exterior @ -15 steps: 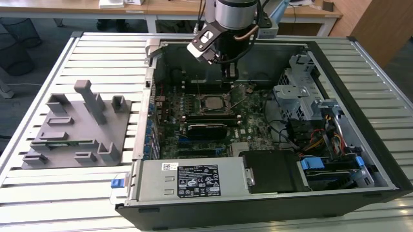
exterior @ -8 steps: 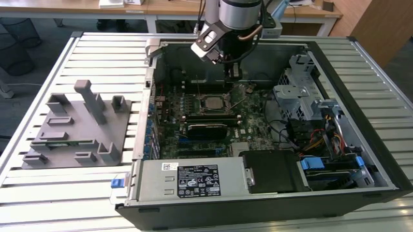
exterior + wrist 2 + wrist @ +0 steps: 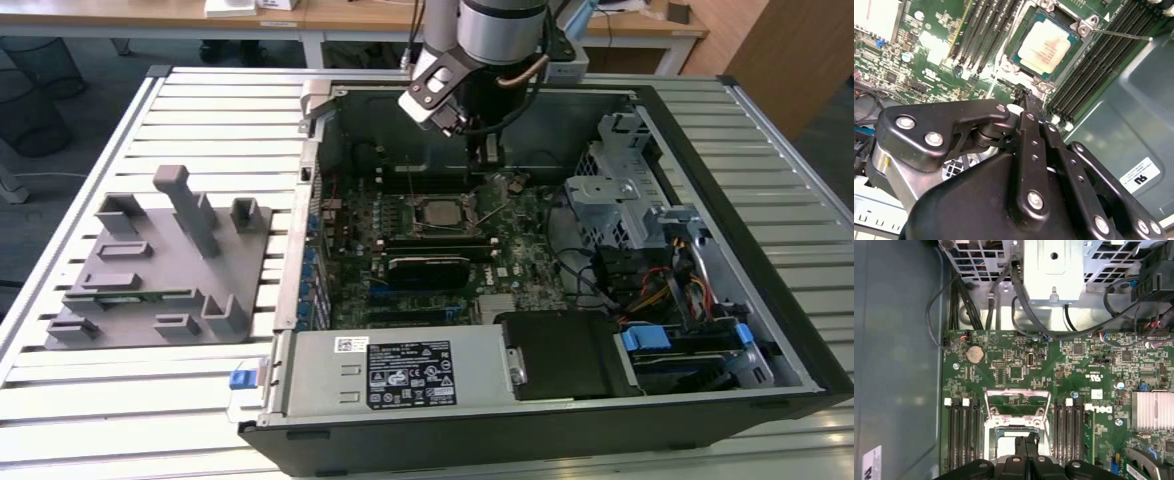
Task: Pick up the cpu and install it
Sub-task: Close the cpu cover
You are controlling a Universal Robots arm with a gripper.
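The cpu point(image 3: 1044, 46) sits in place, socket frame point(image 3: 1016, 396) apparently not yet latched.
The gripper point(image 3: 1028, 94) hangs close over the motherboard point(image 3: 929, 65), fingers together, holding nothing.

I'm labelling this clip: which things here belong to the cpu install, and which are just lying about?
Job: cpu in its socket; gripper, jaws together, near it.
Lying about: grey fixture blocks; power supply; drive cage; cables.

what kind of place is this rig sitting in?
Probably a robotics lab workbench set up for PC assembly: an open computer case lies on a slatted metal table, with a grey fixture block beside it and office desks behind.
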